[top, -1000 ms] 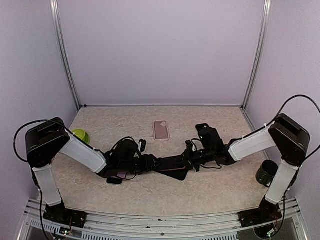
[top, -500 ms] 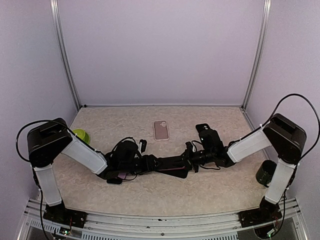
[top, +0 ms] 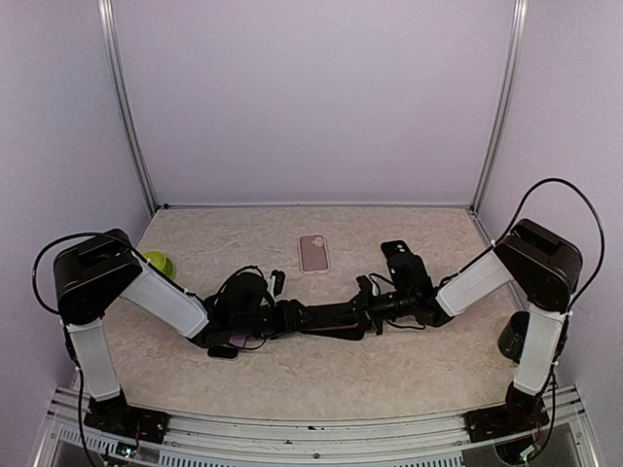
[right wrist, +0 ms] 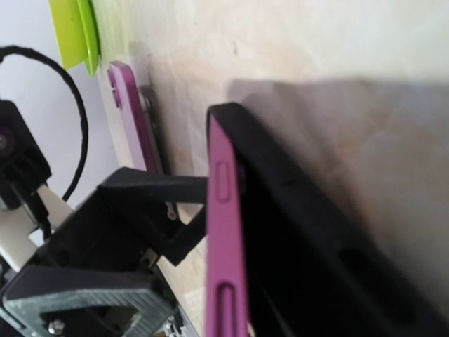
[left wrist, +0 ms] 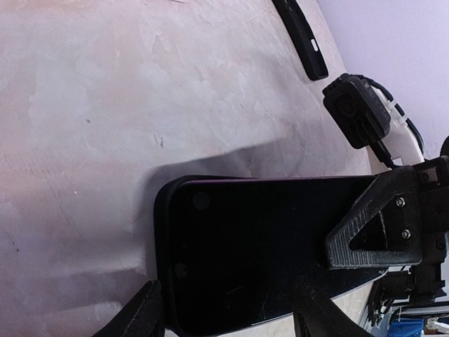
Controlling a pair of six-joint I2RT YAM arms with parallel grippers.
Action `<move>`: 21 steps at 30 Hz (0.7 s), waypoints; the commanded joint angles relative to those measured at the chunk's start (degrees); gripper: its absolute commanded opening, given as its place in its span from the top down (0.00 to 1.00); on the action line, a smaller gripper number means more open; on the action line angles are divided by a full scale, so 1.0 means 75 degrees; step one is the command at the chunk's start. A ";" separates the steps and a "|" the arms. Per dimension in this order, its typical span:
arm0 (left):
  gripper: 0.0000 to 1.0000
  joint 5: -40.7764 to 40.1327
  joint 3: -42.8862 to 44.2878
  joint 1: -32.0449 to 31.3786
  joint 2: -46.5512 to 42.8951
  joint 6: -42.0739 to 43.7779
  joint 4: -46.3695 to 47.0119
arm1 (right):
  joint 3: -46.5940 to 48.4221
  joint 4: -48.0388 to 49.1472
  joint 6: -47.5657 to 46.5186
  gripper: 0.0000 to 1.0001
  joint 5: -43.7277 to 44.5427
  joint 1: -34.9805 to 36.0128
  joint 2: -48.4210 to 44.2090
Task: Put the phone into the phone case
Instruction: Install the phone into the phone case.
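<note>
The purple phone (right wrist: pixel 224 232) sits partly in the black phone case (left wrist: pixel 252 253), held between both arms at the table's centre; rigid and slick-edged, it is best gripped by its long sides, while the case looks flexible. The left gripper (left wrist: pixel 224 319) straddles the case half-open. The right gripper (top: pixel 362 309) reaches low, pinched shut on the case's end.

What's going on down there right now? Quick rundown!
Left gripper half-open astride and right gripper gripping the phone and case, mid-table between them. Black case partly on the purple phone. Spare pink case lies beyond, clear.
</note>
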 commanded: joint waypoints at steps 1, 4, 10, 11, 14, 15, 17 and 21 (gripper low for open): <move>0.39 0.0371 0.0182 0.0000 0.0322 0.0084 -0.0069 | 0.0182 -0.0545 -0.0246 1.00 -0.0251 0.0185 0.0611; 0.39 0.0413 0.0253 0.0022 0.0359 0.0070 -0.0087 | 0.0135 -0.0543 -0.0298 1.00 -0.0228 0.0184 0.0652; 0.39 0.0435 0.0357 0.0042 0.0351 0.0099 -0.0122 | 0.0237 -0.0879 -0.0653 1.00 -0.0166 0.0184 0.0663; 0.39 0.0436 0.0375 0.0047 0.0350 0.0104 -0.0132 | 0.0264 -0.0880 -0.0695 1.00 -0.0200 0.0188 0.0684; 0.39 0.0421 0.0376 0.0065 0.0365 0.0093 -0.0173 | 0.0242 -0.0682 -0.0708 1.00 -0.0317 0.0183 0.0708; 0.39 0.0400 0.0354 0.0083 0.0354 0.0087 -0.0178 | 0.0209 -0.0580 -0.0692 1.00 -0.0311 0.0183 0.0681; 0.39 0.0352 0.0292 0.0119 0.0295 0.0080 -0.0182 | 0.0111 -0.0366 -0.0685 1.00 -0.0299 0.0178 0.0603; 0.38 0.0333 0.0200 0.0184 0.0180 0.0078 -0.0216 | 0.0028 0.0069 -0.0696 1.00 -0.0398 0.0114 0.0465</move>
